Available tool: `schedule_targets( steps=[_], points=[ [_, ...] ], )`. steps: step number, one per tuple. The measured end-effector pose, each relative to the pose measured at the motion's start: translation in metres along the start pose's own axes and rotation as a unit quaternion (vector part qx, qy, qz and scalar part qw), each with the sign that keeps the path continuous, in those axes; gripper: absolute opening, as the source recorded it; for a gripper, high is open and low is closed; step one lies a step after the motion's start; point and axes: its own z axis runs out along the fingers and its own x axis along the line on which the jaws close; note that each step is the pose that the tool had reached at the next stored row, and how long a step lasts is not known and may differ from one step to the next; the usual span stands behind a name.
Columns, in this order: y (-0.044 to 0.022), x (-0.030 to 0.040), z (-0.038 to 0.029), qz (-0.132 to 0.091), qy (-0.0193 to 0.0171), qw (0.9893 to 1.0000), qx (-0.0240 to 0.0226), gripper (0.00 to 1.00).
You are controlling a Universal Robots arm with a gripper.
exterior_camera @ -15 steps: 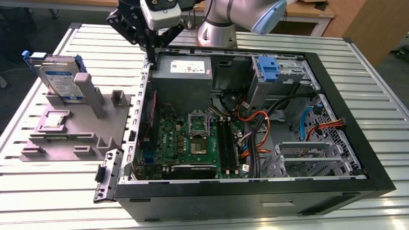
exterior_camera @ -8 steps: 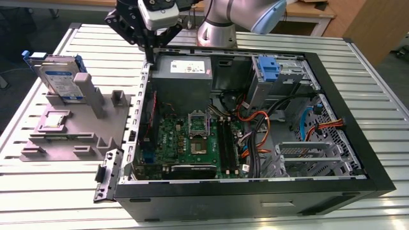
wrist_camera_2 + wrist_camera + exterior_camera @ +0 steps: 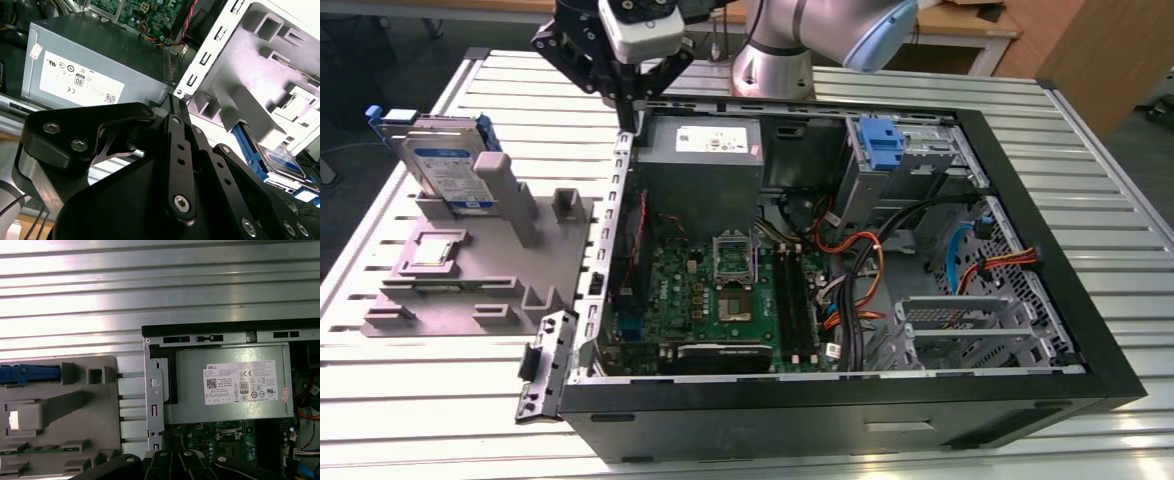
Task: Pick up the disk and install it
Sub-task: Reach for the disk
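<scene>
The disk [image 3: 447, 165] is not yet grasped by the gripper [image 3: 628, 120], held closed and empty over the case [image 3: 854, 420]; opened jaws are judged needed.

A robot arm [image 3: 781, 45] of smooth silver-grey metal, with rounded joints capped in pale blue-grey, is pictured in the exterior view. A light grey block [image 3: 644, 25] is mounted above the black claw [image 3: 630, 118]. In the second wrist view, the claw is shown to be built of matt black linked bars [image 3: 180, 160], pinned with silver socket-head screws [image 3: 181, 201]. A brushed metal cylinder [image 3: 25, 172] and thin dark cables [image 3: 27, 225] are seen at its base.
</scene>
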Motion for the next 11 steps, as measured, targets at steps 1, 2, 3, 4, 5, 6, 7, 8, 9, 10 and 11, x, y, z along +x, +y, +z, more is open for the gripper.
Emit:
schedule_targets(
  steps=[1,2,3,4,5,6,7,8,9,10,11],
  points=[
    [-0.0001,0.0008,0.0000,0.000,0.0000,1.0000,0.0000,0.10],
    [-0.0001,0.0016,0.0001,0.000,0.0000,1.0000,0.0000,0.10],
    [-0.0002,0.0023,0.0002,0.000,0.0000,1.0000,0.0000,0.10],
    [-0.0002,0.0029,0.0003,0.000,0.0000,1.0000,0.0000,0.10],
    [-0.0003,0.0035,0.0004,0.000,0.0000,1.0000,0.0000,0.10],
    [-0.0004,0.0042,0.0005,0.000,0.0000,1.0000,0.0000,0.10],
    [-0.0004,0.0049,0.0005,0.000,0.0000,1.0000,0.0000,0.10],
    [-0.0005,0.0055,0.0006,0.000,0.0000,1.0000,0.0000,0.10],
    [-0.0005,0.0062,0.0007,0.000,0.0000,1.0000,0.0000,0.10],
    [-0.0006,0.0068,0.0007,0.000,0.0000,1.0000,0.0000,0.10],
    [-0.0006,0.0072,0.0008,0.000,0.0000,1.0000,0.0000,0.10]
  ],
)
